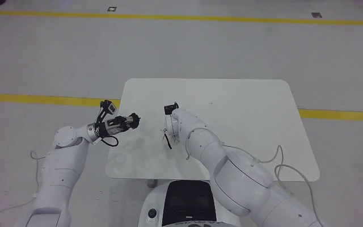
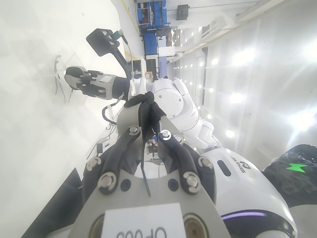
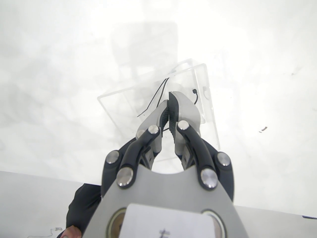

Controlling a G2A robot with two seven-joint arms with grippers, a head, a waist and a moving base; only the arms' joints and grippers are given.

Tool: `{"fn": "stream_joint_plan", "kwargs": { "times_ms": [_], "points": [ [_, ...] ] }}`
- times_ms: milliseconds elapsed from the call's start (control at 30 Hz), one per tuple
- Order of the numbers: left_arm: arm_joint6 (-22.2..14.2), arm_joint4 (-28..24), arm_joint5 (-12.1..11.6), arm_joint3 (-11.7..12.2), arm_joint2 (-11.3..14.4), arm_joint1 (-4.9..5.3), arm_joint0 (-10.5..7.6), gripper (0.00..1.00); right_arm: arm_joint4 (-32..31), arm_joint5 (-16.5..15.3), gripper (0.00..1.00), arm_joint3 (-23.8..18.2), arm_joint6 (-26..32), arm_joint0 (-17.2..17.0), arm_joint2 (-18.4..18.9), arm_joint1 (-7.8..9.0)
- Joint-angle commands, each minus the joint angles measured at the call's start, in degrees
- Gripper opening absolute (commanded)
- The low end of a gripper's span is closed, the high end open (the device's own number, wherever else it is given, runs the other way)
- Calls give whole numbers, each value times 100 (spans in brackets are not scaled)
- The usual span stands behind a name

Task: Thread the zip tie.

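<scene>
My left gripper (image 1: 136,119) hovers over the white table's (image 1: 238,113) left edge, shut on a thin black zip tie (image 2: 145,172) whose tail runs back toward the wrist. My right gripper (image 3: 169,100) is further in, its fingers pressed together and pointing down into a small clear plastic stand (image 3: 206,80). Two thin black zip tie strands (image 3: 153,97) lie in the stand beside its fingertips, and another tie end (image 3: 196,94) curls on the other side. I cannot tell if anything sits between its pads. The left wrist view shows the right gripper (image 2: 68,75) at the stand (image 2: 74,59).
The stand sits about midway between the table's near and far edges. A loose cable (image 1: 278,156) hangs by the right arm. Bare tabletop stretches to the far side and the right.
</scene>
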Motion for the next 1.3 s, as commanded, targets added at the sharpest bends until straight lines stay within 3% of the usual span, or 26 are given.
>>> {"fn": "stream_joint_plan", "kwargs": {
  "times_ms": [0, 67, 100, 200, 1267],
  "points": [
    [0, 0, 0, 0, 0, 0, 0, 0, 11, 0, 0, -4, -2, 3, 2, 0],
    [0, 0, 0, 0, 0, 0, 0, 0, 10, 0, 1, -27, -1, -8, 1, 0],
    [0, 0, 0, 0, 0, 0, 0, 0, 5, 0, 10, -47, 3, -17, -10, 0],
    [0, 0, 0, 0, 0, 0, 0, 0, -27, 0, 16, -89, 15, -41, -23, 0],
    [0, 0, 0, 0, 0, 0, 0, 0, -359, 0, 20, -277, 213, -173, -106, 0]
  ]
}}
